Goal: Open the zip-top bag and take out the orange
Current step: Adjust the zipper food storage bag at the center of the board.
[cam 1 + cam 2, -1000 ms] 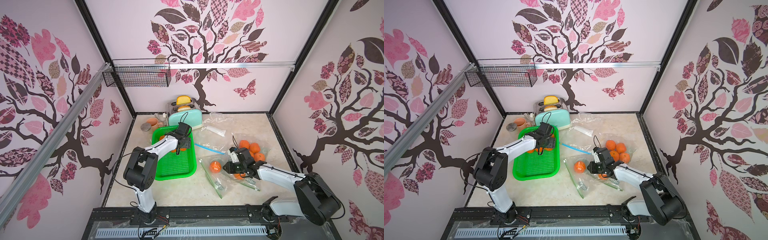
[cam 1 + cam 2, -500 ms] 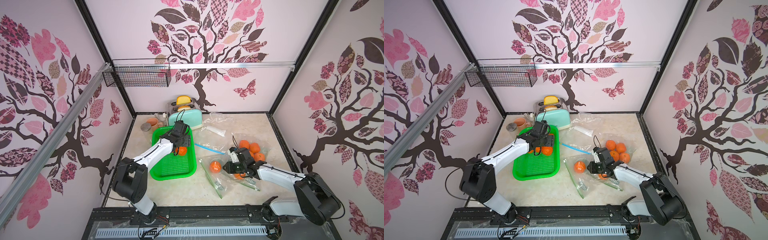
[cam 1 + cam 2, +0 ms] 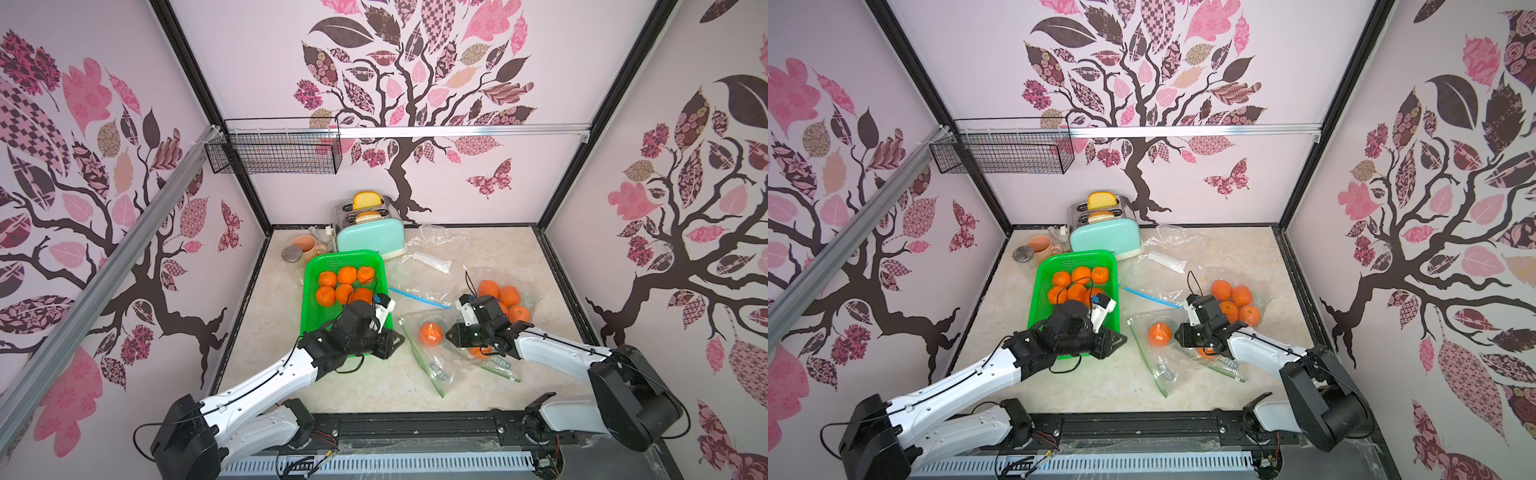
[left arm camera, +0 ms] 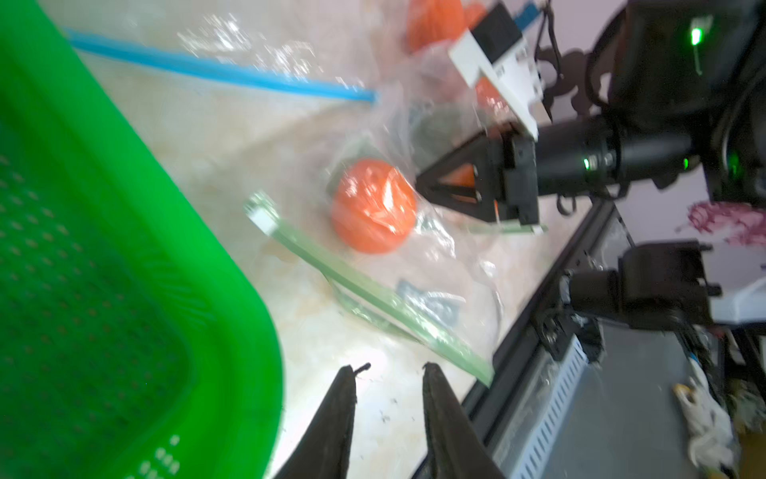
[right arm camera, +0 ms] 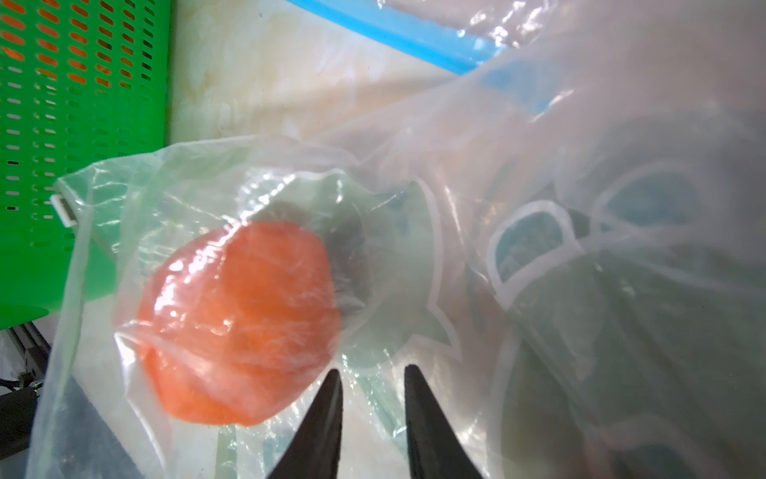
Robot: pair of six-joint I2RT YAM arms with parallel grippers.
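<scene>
Looks partway done: other fruit point(image 3: 345, 286) fills the green basket point(image 3: 308, 282), yet one orange point(image 3: 431, 333) still sits inside the zip-top bag point(image 3: 434, 368) on the bench point(image 3: 270, 353), seal not clearly parted. Lies just beside the right tool point(image 3: 449, 334), jaws slightly apart, no visible hold. The left tool point(image 4: 389, 371) is moving above the basket's edge, narrowly open, empty.
</scene>
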